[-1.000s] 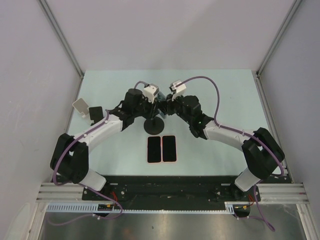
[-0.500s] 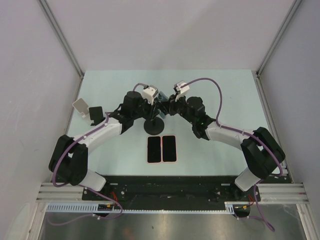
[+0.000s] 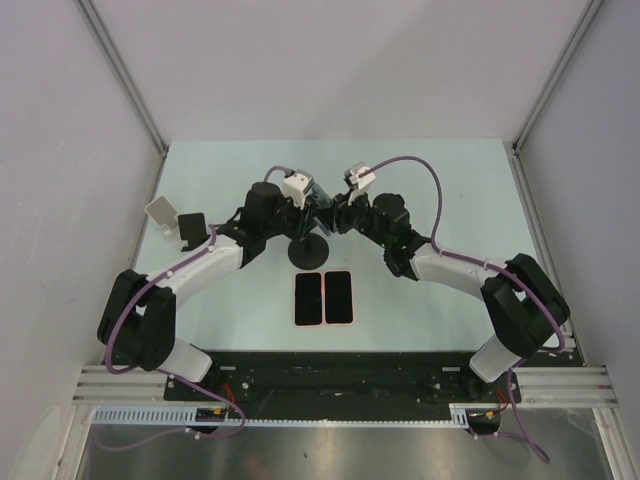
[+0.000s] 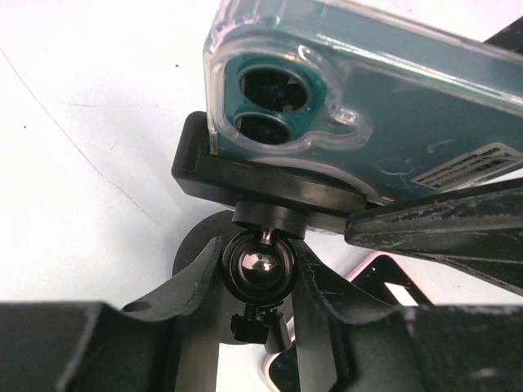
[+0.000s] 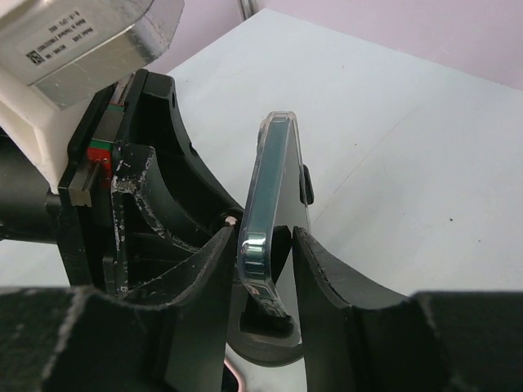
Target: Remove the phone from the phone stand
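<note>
your left gripper (image 4: 258, 282) has its jaws pressed round the ball joint (image 4: 257, 263) under the cradle (image 4: 245, 175) of the phone stand (image 3: 309, 252), bracing it on the desk (image 3: 450, 200). the teal phone (image 4: 368, 106), in a clear case, sits in that cradle, tilted and clear of the desk. your right gripper (image 5: 265, 245) straddles the phone's lower end, one jaw at each face; whether they pinch it or only sit close, you cannot tell. if that hold is shallow, the slick case may slip as you lift. if the left jaws slide off the polished ball, the stand could tip toward the two pink-cased phones (image 3: 325, 297) lying nearer you.
</note>
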`<move>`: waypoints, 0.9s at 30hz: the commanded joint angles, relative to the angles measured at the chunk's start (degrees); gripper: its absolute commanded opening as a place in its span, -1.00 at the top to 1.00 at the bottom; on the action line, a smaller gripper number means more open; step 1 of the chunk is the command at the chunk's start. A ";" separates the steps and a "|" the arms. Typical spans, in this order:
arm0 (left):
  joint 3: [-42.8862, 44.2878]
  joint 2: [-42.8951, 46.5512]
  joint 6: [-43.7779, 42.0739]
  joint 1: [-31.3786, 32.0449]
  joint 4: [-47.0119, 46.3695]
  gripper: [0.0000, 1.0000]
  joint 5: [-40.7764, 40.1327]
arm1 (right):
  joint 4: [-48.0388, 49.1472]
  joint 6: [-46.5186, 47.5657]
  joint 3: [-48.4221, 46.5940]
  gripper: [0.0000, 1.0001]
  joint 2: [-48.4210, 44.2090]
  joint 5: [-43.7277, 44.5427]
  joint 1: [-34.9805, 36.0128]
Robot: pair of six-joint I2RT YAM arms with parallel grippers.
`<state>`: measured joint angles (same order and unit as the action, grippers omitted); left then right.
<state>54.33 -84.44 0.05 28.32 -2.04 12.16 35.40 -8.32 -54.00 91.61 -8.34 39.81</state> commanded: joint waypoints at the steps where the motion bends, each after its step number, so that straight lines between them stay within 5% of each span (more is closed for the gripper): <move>1: 0.08 0.51 -0.41 -0.28 -1.56 0.99 0.14 | 1.52 2.51 -2.51 0.21 1.20 1.21 1.14; 11: 0.17 -0.10 1.53 -0.63 -1.56 1.00 -0.12 | 3.18 8.23 -2.69 0.31 1.99 10.44 4.57; 27: 0.26 -0.37 1.70 -1.25 -1.30 0.99 0.05 | 4.33 7.61 -4.98 0.34 2.52 9.83 4.75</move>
<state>54.33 -84.47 1.63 27.55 -2.07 12.19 35.70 -1.26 -55.22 93.89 1.72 43.90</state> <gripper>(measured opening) 0.376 0.316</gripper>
